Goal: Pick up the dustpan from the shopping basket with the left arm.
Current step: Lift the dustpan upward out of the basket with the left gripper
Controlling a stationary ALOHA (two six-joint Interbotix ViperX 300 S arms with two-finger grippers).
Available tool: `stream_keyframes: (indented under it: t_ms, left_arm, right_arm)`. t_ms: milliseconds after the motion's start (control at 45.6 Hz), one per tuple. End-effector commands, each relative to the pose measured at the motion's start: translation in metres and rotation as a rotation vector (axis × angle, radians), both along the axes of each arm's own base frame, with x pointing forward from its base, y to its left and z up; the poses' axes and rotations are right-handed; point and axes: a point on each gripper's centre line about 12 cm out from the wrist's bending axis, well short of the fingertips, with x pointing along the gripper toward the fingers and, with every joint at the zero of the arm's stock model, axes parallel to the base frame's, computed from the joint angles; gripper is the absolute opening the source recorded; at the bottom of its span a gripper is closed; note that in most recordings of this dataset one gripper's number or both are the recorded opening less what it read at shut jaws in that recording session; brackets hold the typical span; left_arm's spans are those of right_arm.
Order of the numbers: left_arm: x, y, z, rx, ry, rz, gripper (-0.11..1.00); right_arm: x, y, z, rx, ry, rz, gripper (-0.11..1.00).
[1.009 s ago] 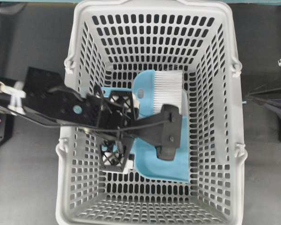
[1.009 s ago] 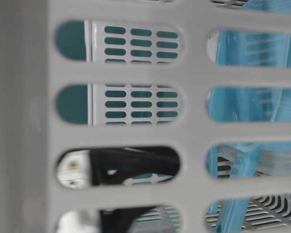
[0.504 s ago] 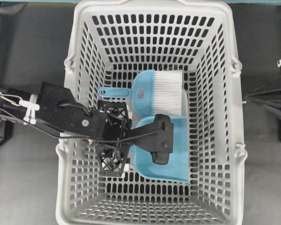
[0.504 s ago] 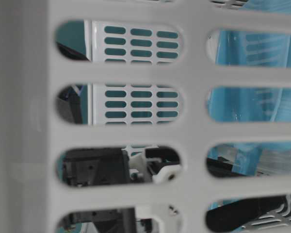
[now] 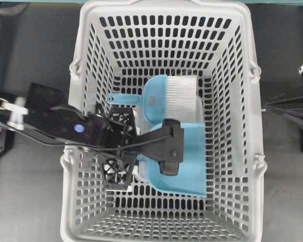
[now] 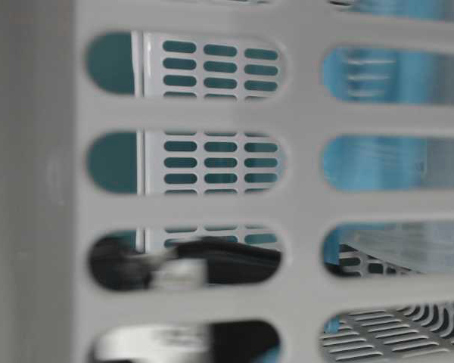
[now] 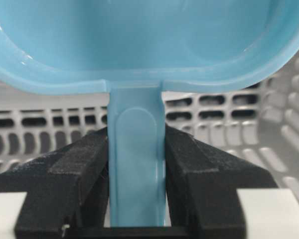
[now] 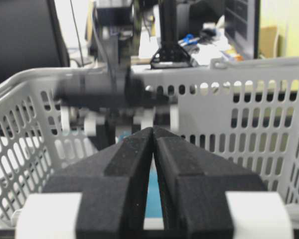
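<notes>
The light blue dustpan point(image 5: 192, 164) lies in the middle of the grey shopping basket point(image 5: 166, 7), partly under my left arm's black wrist block. My left gripper point(image 5: 135, 154) reaches in over the basket's left wall and is shut on the dustpan's thin handle point(image 7: 137, 169). In the left wrist view my left gripper point(image 7: 137, 149) has both black fingers point(image 7: 79, 169) pressed against the handle, with the rounded scoop back point(image 7: 139, 45) above. My right gripper point(image 5: 272, 104) is shut and empty outside the basket's right wall; its tips meet in the right wrist view point(image 8: 153, 132).
A blue hand brush with white bristles point(image 5: 179, 98) lies just behind the dustpan, its handle pointing left. The slotted basket walls point(image 6: 212, 204) rise on all sides of my left gripper. Dark table shows left and right of the basket.
My left arm has moved down a little and its gripper has closed on the dustpan's handle. The dustpan has shifted and tilted, and looks raised off the basket floor. The right arm has not moved.
</notes>
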Motion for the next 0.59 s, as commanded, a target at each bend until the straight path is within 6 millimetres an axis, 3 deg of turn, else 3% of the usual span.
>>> stream_keyframes:
  t_ms: [0, 197, 307, 439, 570]
  left_arm:
    - [-0.004, 0.007, 0.046, -0.016, -0.119, 0.012, 0.28]
    - [-0.021, 0.019, 0.116, -0.039, -0.29, 0.035, 0.28]
    - [-0.033, 0.027, 0.144, -0.045, -0.35, 0.053, 0.28]
    - [-0.045, 0.032, 0.161, -0.046, -0.373, 0.063, 0.28]
    - [-0.048, 0.033, 0.161, -0.045, -0.359, 0.067, 0.28]
  right_arm:
    - [0.001, 0.0, 0.0, 0.023, -0.002, 0.001, 0.0]
    - [0.0, 0.0, 0.0, 0.034, -0.005, 0.002, 0.0]
    - [-0.001, 0.0, 0.002, 0.034, -0.011, 0.002, 0.0]
    - [-0.001, 0.0, 0.002, 0.036, -0.014, 0.002, 0.0]
    - [-0.002, 0.0, 0.003, 0.036, -0.017, 0.002, 0.0]
